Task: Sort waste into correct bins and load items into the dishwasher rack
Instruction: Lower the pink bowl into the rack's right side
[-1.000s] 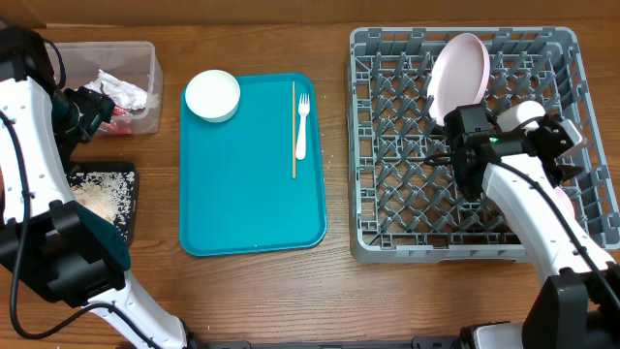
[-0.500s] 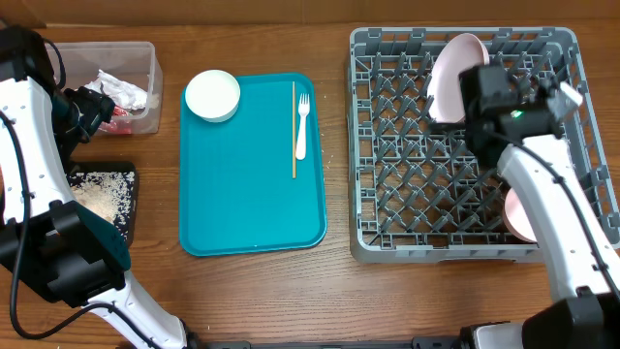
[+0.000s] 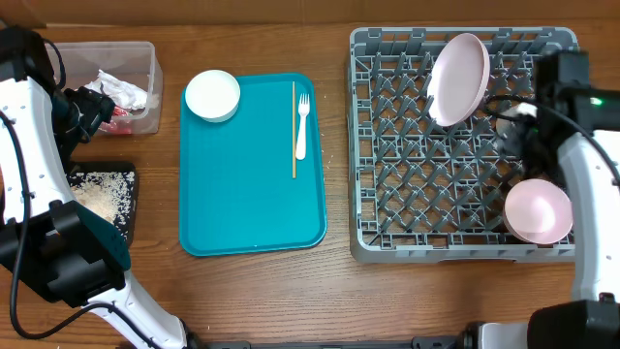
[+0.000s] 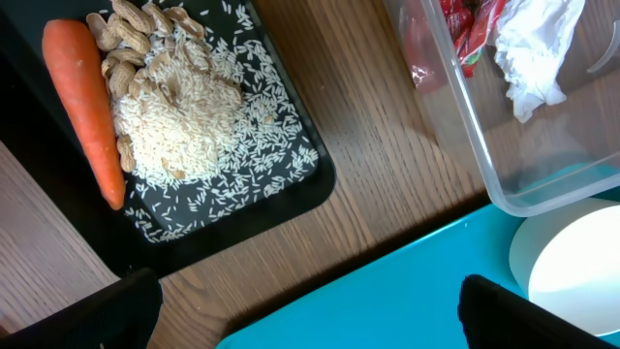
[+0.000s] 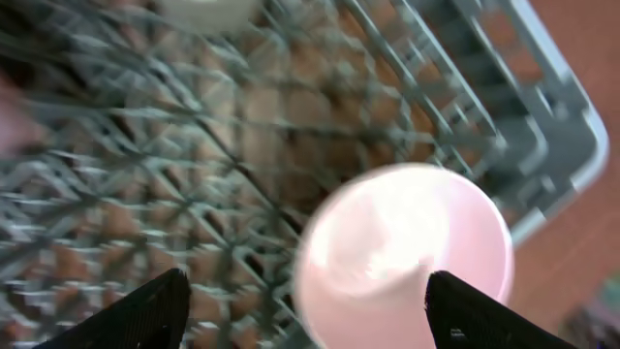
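The grey rack (image 3: pixel 387 199) holds a whitish-pink plate (image 3: pixel 458 79) standing at the back and a pale pink bowl (image 3: pixel 538 210) in its front right corner. My right gripper (image 3: pixel 511 128) hovers open and empty above that bowl (image 5: pixel 407 252). A white bowl (image 3: pixel 212 95), white fork (image 3: pixel 302 124) and wooden stick (image 3: pixel 294 129) lie on the teal tray (image 3: pixel 247 204). My left gripper (image 3: pixel 85 107) is open and empty beside the clear tub (image 3: pixel 145 58). The tub holds the red wrapper (image 4: pixel 463 29) and napkin (image 4: pixel 531 53). The carrot (image 4: pixel 85 107) and grainy scraps (image 4: pixel 184 111) lie in the black tray (image 4: pixel 300 179). The cup is partly in view at the rack's back right.
The left wrist view shows bare wood between the black tray, the tub and the teal tray's corner (image 4: pixel 407 301). The rack's peg rows (image 5: pixel 242 145) fill the space under my right gripper. The table's front edge runs below the rack.
My right gripper has turned and shifted slightly sideways over the rack's right side. The pink bowl now lies uncovered in the rack's front right corner. The left arm has not moved.
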